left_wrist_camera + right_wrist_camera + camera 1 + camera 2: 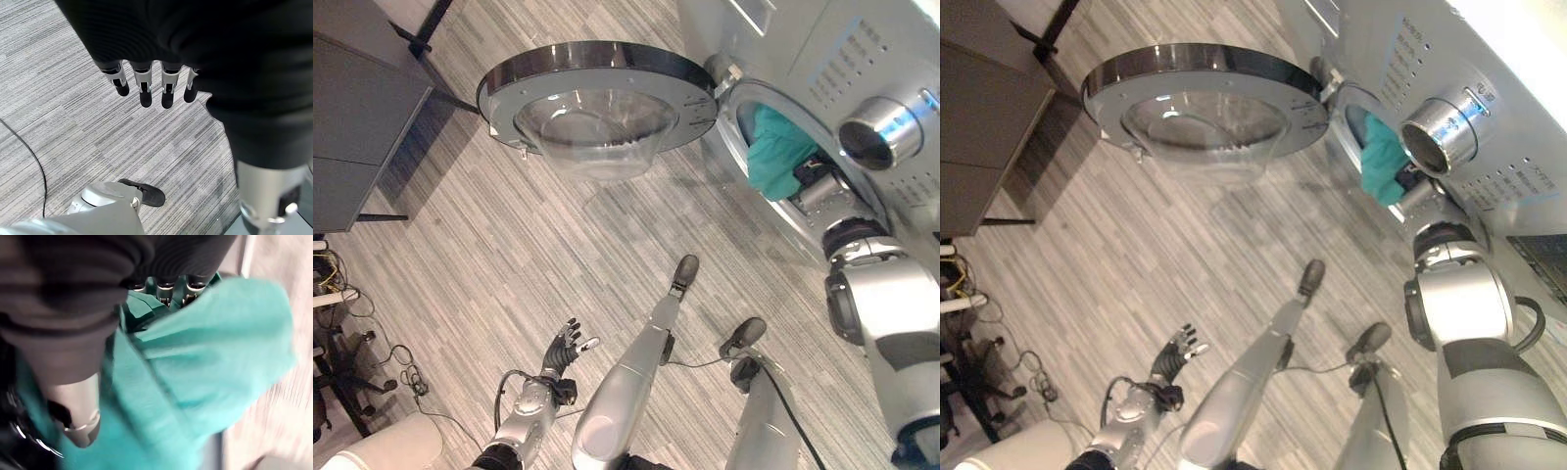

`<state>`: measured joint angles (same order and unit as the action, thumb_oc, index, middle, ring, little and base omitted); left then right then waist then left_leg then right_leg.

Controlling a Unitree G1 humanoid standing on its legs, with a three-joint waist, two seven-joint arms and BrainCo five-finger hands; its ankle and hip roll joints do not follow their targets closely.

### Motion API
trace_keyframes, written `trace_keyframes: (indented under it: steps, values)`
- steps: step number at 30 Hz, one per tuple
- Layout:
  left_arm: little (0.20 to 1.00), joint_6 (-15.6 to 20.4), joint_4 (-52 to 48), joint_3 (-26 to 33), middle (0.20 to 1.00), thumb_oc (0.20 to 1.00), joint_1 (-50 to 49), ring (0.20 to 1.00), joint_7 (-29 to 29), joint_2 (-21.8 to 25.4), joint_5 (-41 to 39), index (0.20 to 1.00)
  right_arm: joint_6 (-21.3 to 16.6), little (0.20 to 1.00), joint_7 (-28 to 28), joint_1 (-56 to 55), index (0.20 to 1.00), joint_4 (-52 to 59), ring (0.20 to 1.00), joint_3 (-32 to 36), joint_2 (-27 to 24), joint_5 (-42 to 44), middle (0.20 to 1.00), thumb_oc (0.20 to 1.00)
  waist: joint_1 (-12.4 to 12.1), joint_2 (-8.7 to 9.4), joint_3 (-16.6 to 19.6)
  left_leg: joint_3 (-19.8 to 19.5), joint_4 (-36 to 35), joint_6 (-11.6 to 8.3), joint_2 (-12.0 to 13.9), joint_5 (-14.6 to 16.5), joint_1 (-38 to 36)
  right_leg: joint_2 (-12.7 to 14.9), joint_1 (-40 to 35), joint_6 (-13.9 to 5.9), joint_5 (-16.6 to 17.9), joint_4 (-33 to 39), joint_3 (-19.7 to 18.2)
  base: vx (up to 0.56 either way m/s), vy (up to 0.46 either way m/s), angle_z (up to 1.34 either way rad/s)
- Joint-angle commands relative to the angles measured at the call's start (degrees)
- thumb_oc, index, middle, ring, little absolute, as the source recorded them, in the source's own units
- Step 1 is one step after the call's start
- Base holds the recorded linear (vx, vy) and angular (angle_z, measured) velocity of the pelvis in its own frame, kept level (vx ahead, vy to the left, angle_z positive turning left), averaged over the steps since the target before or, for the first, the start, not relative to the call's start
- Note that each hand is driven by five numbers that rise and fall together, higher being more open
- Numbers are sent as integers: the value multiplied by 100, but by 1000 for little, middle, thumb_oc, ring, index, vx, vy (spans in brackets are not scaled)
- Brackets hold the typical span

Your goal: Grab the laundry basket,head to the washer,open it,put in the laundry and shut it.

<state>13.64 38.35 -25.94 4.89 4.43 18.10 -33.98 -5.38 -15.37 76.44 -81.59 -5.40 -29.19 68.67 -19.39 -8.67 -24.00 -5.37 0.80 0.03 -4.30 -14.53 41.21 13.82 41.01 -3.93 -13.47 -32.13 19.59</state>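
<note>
Washer (pixel 862 59) — door (pixel 597 93) swung fully open over the floor (pixel 509 245), glass bowl facing down, hinge at the drum's rim. Laundry (pixel 775 149) — teal cloth lying in the drum mouth, partly over its lower edge. Right hand (pixel 168 291) — reached into the opening, fingers buried in the teal cloth; grip cannot be told. Left hand (pixel 563 348) — low over bare floor, well clear of the door, fingers straight and spread. Dark cabinet (pixel 362 117) stands at far left.
</note>
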Motion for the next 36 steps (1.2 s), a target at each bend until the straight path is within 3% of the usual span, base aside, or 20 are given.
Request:
trace_keyframes:
  steps: [1,2,5,9,10,11,12,14,16,17,18,21,26,33,36]
  values:
    - [1000,68,403,195,1000,1000,-59,1000,111,204,-338,1000,-1197,1000,-145,1100,1000,1085,1000,-181,-913,606,1000,1000,52,388,110,417,431,-234,-133,1308,-437,-541,-2089,-216,384,2449,-261,12,10,-5]
    - [1000,86,391,237,1000,1000,-46,1000,155,176,-330,1000,-1377,1000,-239,1003,1000,1258,1000,-53,-868,606,1000,1000,70,373,120,438,446,-229,-141,1327,-465,-540,-2108,-223,380,2440,-262,0,0,0]
    - [1000,104,423,303,1000,1000,-38,1000,191,120,-340,1000,-1454,1000,-230,637,1000,1706,1000,-33,-656,414,1000,1000,114,390,113,457,458,-220,-135,1339,-527,-543,-2162,-230,387,2456,-289,-3,32,0]
    - [1000,126,581,503,1000,1000,-64,1000,283,-41,-323,1000,-1676,1000,-202,-794,1000,3295,1000,2,445,-104,1000,1000,288,473,15,552,504,-127,-61,1221,-610,-545,-2214,-235,584,2462,-335,-58,59,-9]
    - [1000,108,610,544,1000,1000,-56,1000,291,-98,-332,1000,-1644,1000,-131,-1177,1000,3606,1000,-57,713,-303,1000,1000,353,537,18,522,510,-147,-74,1377,-678,-538,-2263,-248,495,2458,-436,-33,43,-28]
    - [1000,91,722,633,1000,1000,-31,1000,321,-227,-315,1000,-1550,1000,18,-1892,1000,3795,1000,-55,1185,-430,1000,1000,425,543,-74,608,550,-92,-33,1246,-667,-546,-2236,-226,643,2438,-394,61,1,-25]
    - [1000,92,726,631,1000,1000,-44,1000,321,-229,-316,1000,-1548,1000,12,-1918,1000,3812,1000,-58,1192,-436,1000,1000,444,586,-38,566,532,-125,-59,1401,-736,-534,-2291,-244,526,2438,-459,-98,64,-22]
    - [1000,73,755,676,1000,1000,-34,1000,324,-348,-337,1000,-1456,1000,316,-2532,1000,3733,1000,113,1727,-148,1000,1000,496,564,-105,629,571,-83,-15,1277,-723,-537,-2284,-232,666,2433,-415,-47,47,-19]
    - [1000,29,722,676,1000,1000,-71,1000,287,-469,-362,1000,-1362,1000,859,-3364,1000,3589,1000,324,2531,656,1000,1000,582,623,-145,614,617,-106,-25,1475,-817,-524,-2356,-262,571,2420,-538,30,41,-19]
    - [1000,31,717,680,1000,1000,-93,1000,284,-458,-361,1000,-1365,1000,886,-3392,1000,3593,1000,315,2543,675,1000,1000,569,600,-162,665,637,-74,-3,1330,-760,-529,-2313,-245,678,2419,-483,65,3,-19]
    - [1000,12,767,684,1000,1000,-74,1000,280,-474,-361,1000,-1258,1000,973,-3599,1000,3405,1000,241,2649,791,1000,1000,597,645,-150,636,628,-113,-13,1475,-814,-523,-2356,-267,592,2420,-550,-12,3,-22]
    - [1000,-11,858,731,1000,1000,-79,1000,247,-499,-385,1000,-926,1000,1191,-4102,1000,2977,1000,48,2859,858,1000,1000,659,695,-180,667,627,-130,18,1477,-853,-522,-2360,-267,605,2398,-554,21,-3,-12]
    - [1000,-13,866,730,1000,1000,-118,1000,234,-467,-382,1000,-797,1000,1317,-4253,1000,2634,1000,-17,3017,993,1000,1000,673,707,-222,670,543,-149,55,1418,-847,-541,-2315,-263,630,2407,-542,0,0,0]
    - [1000,34,909,602,1000,1000,-95,1000,163,-282,-385,1000,-719,1000,1082,-2632,1000,1626,1000,196,2705,807,1000,1000,386,572,-243,587,347,-175,37,1301,-894,-571,-2292,-232,561,2371,-424,7,-29,3]
    - [1000,89,800,440,1000,1000,-52,1000,53,-105,-328,1000,-570,1000,952,-1580,1000,939,1000,458,2162,663,1000,1000,108,394,-230,492,343,-176,-27,1286,-865,-572,-2239,-223,443,2249,-294,39,-76,25]
